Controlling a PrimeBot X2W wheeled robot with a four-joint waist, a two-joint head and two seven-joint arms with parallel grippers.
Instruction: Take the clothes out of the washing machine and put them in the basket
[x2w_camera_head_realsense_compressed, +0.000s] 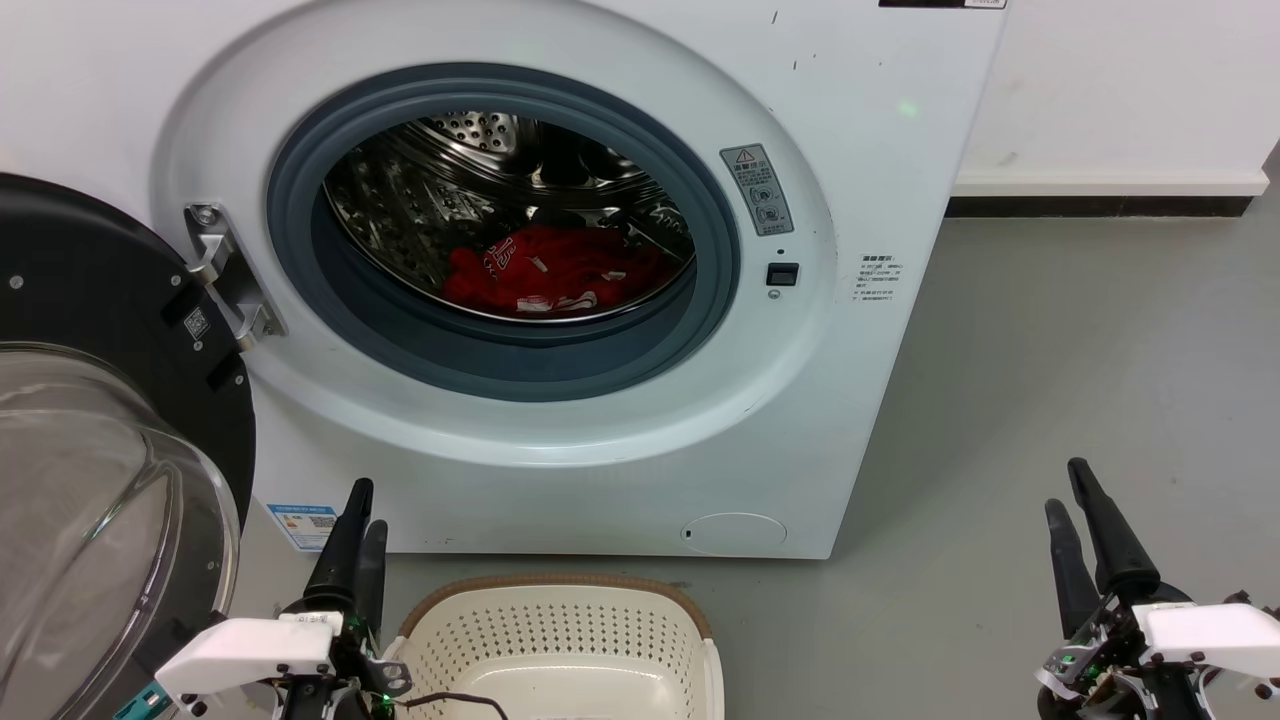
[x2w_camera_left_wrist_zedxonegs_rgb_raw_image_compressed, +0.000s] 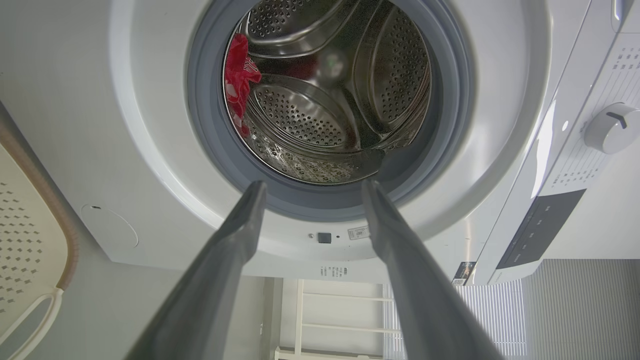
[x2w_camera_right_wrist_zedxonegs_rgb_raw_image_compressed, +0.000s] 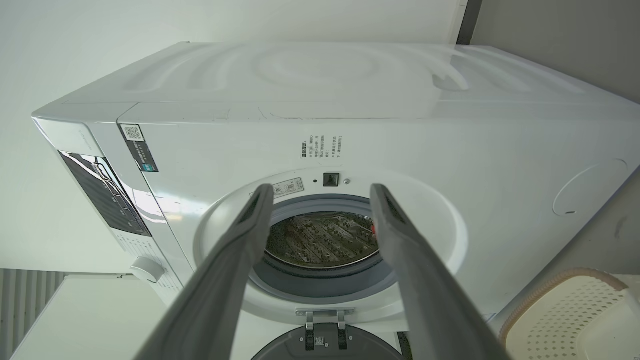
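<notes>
The washing machine (x2w_camera_head_realsense_compressed: 880, 150) stands against the wall (x2w_camera_head_realsense_compressed: 1120, 90) with its black-framed glass door (x2w_camera_head_realsense_compressed: 100, 300) swung wide open on the robot's left, hinged at the edge of the porthole. Inside the grey rubber seal (x2w_camera_head_realsense_compressed: 500, 365) the shiny perforated drum (x2w_camera_head_realsense_compressed: 470, 130) is plainly in view. The red clothes (x2w_camera_head_realsense_compressed: 545, 270) lie in a loose heap at the bottom of it, white trim and bits of lettering showing on the fabric.

On the grey floor (x2w_camera_head_realsense_compressed: 1050, 400) just in front of the machine sits the cream basket (x2w_camera_head_realsense_compressed: 560, 582) with its brown rim. As far as the head view shows its inside, there is nothing red in it.

The left end effector (x2w_camera_head_realsense_compressed: 366, 508) is held low, just beside the basket's left edge and below the porthole, fingers pointing up toward the machine. In its own wrist view the two dark fingers (x2w_camera_left_wrist_zedxonegs_rgb_raw_image_compressed: 235, 240) stand spread with a clear gap between them, and nothing is in that gap; the drum opening and a strip of red cloth lie beyond their tips.

The right end effector (x2w_camera_head_realsense_compressed: 1064, 487) hangs over bare floor, well apart from the basket and off to the machine's right. Its fingers (x2w_camera_right_wrist_zedxonegs_rgb_raw_image_compressed: 400, 235) are likewise parted and grip nothing, pointing toward the porthole, with the control dial (x2w_camera_right_wrist_zedxonegs_rgb_raw_image_compressed: 148, 270) off to one side.
</notes>
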